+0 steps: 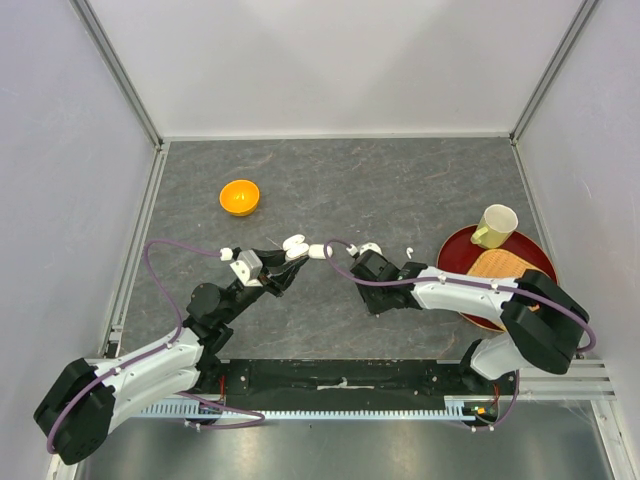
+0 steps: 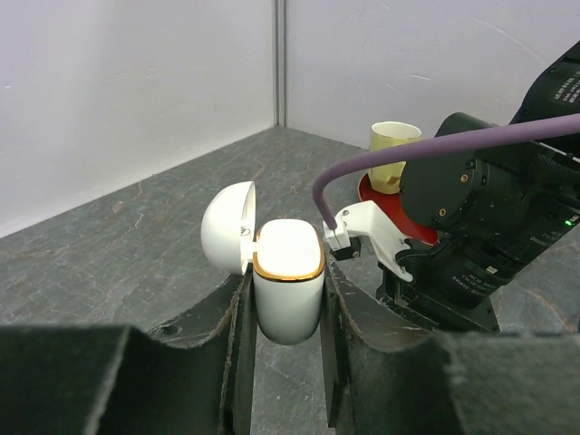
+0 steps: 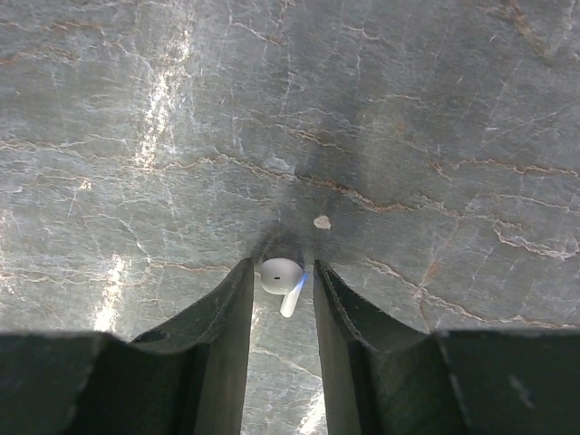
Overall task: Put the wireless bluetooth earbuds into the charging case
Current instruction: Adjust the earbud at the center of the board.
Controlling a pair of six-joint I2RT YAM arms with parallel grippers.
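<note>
The white charging case point(image 2: 288, 304) has a gold rim, and its lid point(image 2: 227, 227) is swung open to the left. My left gripper point(image 2: 286, 274) is shut on the case body and holds it upright well above the table; from above they sit at mid-table point(image 1: 295, 243). The case's inside is washed out by glare. One of the earbuds point(image 3: 279, 275), white with a short stem, lies on the table between the fingers of my right gripper point(image 3: 283, 265). That gripper points straight down and is open, with a gap on each side of the earbud. Another tiny white earbud point(image 1: 408, 250) lies to the right.
The right arm's wrist point(image 2: 471, 236) hangs close to the right of the held case. A red plate point(image 1: 455, 250) at the right carries a cream cup point(image 1: 495, 225) and a tan flat piece point(image 1: 503, 264). An orange bowl point(image 1: 240, 197) stands at the back left.
</note>
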